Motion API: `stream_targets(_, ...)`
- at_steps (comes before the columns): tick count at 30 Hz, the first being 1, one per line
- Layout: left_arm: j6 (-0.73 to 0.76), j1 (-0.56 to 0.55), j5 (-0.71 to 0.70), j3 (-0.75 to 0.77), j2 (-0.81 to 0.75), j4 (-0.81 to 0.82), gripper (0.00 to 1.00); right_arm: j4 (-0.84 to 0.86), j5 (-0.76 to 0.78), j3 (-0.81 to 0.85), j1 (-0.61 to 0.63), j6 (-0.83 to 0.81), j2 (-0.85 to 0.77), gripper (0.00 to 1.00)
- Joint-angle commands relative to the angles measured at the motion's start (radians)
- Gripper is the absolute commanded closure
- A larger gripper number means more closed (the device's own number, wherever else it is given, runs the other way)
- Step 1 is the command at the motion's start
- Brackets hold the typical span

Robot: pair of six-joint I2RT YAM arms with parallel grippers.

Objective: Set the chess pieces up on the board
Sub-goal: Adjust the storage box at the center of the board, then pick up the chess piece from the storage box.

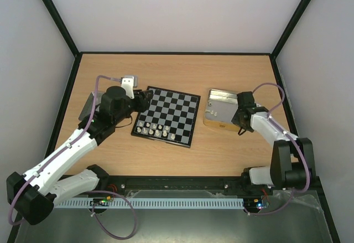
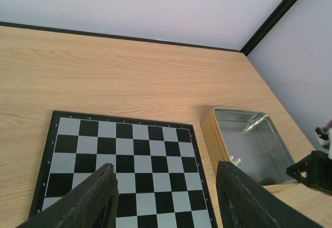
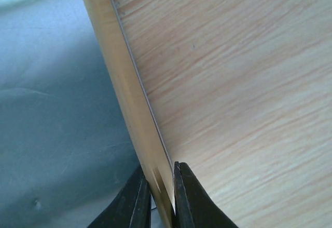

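The board (image 1: 172, 109) lies flat mid-table, with cream-white chess pieces (image 1: 156, 130) lined up along its near rows. In the left wrist view the board (image 2: 129, 150) shows bare squares only. My left gripper (image 1: 145, 96) hovers at the board's left edge and is open; its dark fingers (image 2: 98, 199) stand wide apart with nothing between them. A gold-sided metal tin (image 1: 220, 110) sits to the right of the board, with a white piece (image 2: 236, 161) inside it. My right gripper (image 3: 162, 186) is shut on the tin's wall (image 3: 129, 98), one finger inside and one outside.
A grey flat tin part (image 1: 87, 106) lies partly under my left arm at the table's left. The black frame posts and white walls ring the wooden table (image 1: 182, 71). My right arm (image 2: 311, 168) shows beyond the tin (image 2: 249, 145) in the left wrist view.
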Motion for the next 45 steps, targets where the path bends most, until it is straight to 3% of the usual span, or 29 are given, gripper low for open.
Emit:
stream_targets(1, -0.001, 0.006, 0.009, 0.000, 0.006, 0.033, 0.46, 0.009, -0.015, -0.061, 0.021, 0.110, -0.087, 0.88)
stream_targets(4, -0.004, 0.006, 0.009, -0.001, 0.003, 0.034, 0.46, 0.000, -0.048, -0.092, 0.044, 0.146, -0.126, 0.85)
stream_targets(8, -0.007, 0.006, 0.005, -0.005, -0.005, 0.032, 0.46, -0.025, -0.015, -0.097, 0.069, 0.176, -0.184, 0.70)
stream_targets(12, -0.008, 0.009, 0.000, -0.003, -0.006, 0.030, 0.46, -0.066, 0.043, -0.023, 0.093, 0.142, -0.186, 0.67)
stream_targets(17, -0.011, 0.008, -0.038, -0.008, -0.020, 0.038, 0.46, -0.056, 0.038, 0.099, 0.161, 0.048, -0.111, 0.65)
stream_targets(22, -0.008, 0.012, -0.069, -0.018, -0.024, 0.047, 0.46, 0.029, -0.108, 0.172, 0.188, -0.041, 0.037, 0.61)
stream_targets(30, -0.002, 0.023, -0.074, -0.021, -0.005, 0.058, 0.46, 0.093, -0.211, 0.226, 0.233, -0.097, 0.253, 0.62)
stream_targets(36, -0.001, 0.032, -0.069, -0.019, 0.013, 0.062, 0.46, 0.091, -0.170, 0.250, 0.247, -0.100, 0.321, 0.65)
stream_targets(45, -0.004, 0.039, -0.056, -0.019, 0.021, 0.068, 0.46, 0.091, -0.080, 0.270, 0.257, -0.105, 0.375, 0.81)
